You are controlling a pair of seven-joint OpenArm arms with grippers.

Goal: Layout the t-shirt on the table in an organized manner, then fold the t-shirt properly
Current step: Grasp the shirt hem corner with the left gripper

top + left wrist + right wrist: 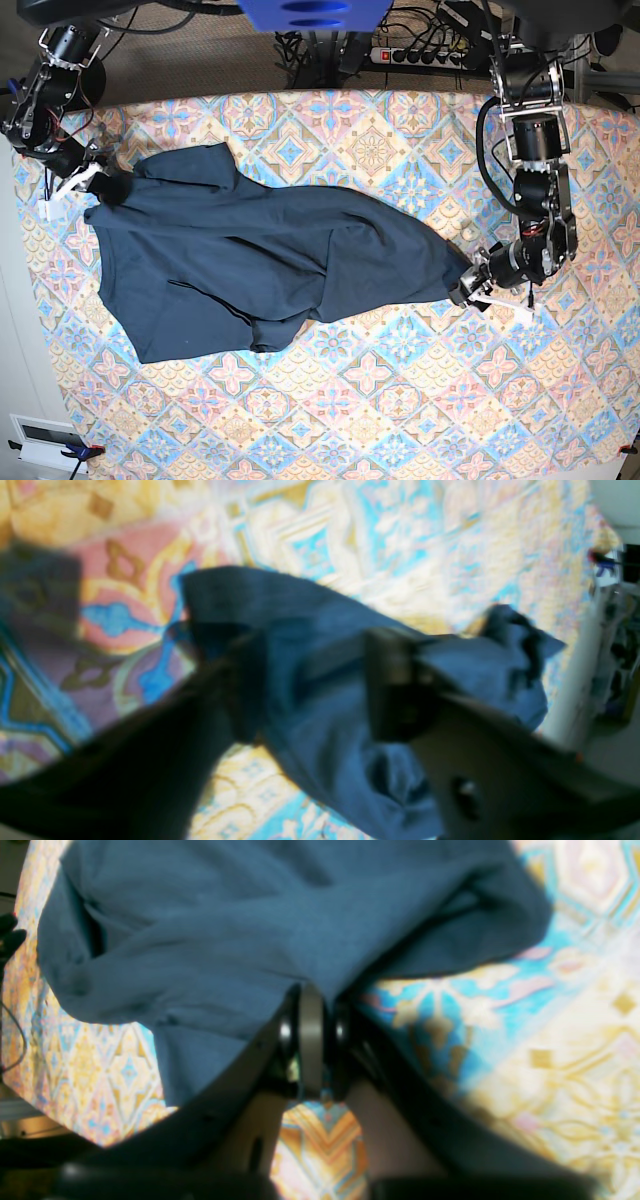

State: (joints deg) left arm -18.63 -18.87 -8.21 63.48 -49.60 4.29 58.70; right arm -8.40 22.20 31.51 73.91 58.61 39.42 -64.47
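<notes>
Shirt [250,262] cloth is clenched in the right gripper [312,1005], whose jaws are pressed tight on a pinch of fabric near one corner. At the opposite tip, the left gripper [320,680] has its fingers apart on either side of the cloth; that view is blurred, so whether anything is actually held there cannot be told. Between the two arms the shirt lies stretched diagonally across the table [400,400], wrinkled, with one part bunched and folded under along its lower edge. The layout looks unfinished. If the left side has let go while the right arm pulls, the shirt could drag sideways and bunch more instead of flattening. The folded-under flap could also get pressed into the final fold if it is not spread first.
</notes>
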